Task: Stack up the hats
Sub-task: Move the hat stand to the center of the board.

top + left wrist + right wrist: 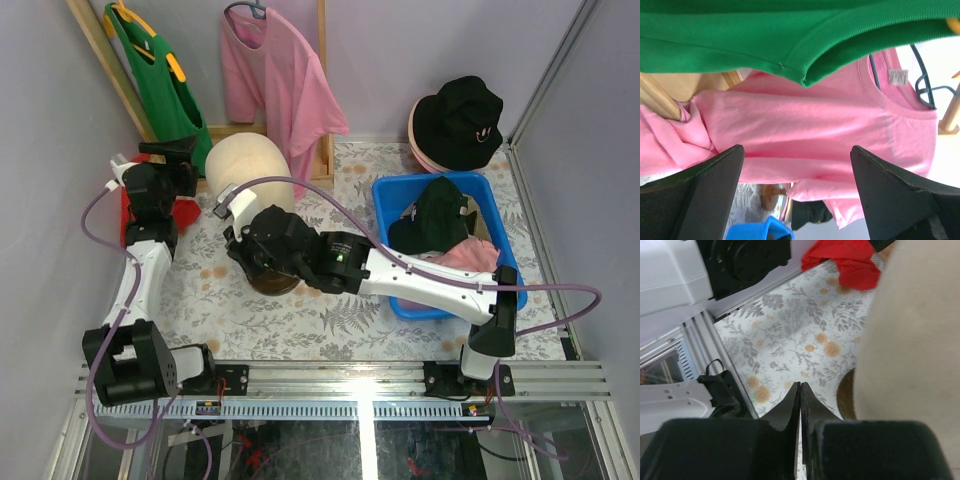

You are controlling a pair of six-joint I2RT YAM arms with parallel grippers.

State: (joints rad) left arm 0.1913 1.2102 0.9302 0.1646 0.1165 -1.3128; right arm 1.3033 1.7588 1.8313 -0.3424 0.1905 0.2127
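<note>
1. The right gripper (800, 386) is pinched fully shut on nothing. Its tips point mostly sideways, high above the bench (790, 325), just beside the cream mannequin head (910, 340) on its brown base (844, 395). Any sideways drift toward the head would likely bump it.
2. The right arm lies stretched across the bench, over the blue bin (392, 190), where a dark cap (435, 215) and a pink hat (472, 258) lie. To reach them the gripper must cross the bin's near rim. A low sweep could catch the rim and drag the bin.
3. The left gripper (797, 150) stands wide and empty, facing the green T-shirt (740, 40) and the pink T-shirt (815, 125). If it closed or pushed forward there, it would snag a shirt, not a hat.
4. A red cloth (850, 260) lies just beside the left arm. I cannot tell whether it is a hat, so a grab at it may be wasted.
5. The black bucket hat (458, 115) sits on a pink bucket hat (425, 158) in the far right corner, which I judge to be the stack so far. It is soft, so a cap dropped off-centre could slide off or tip the pile.
</note>
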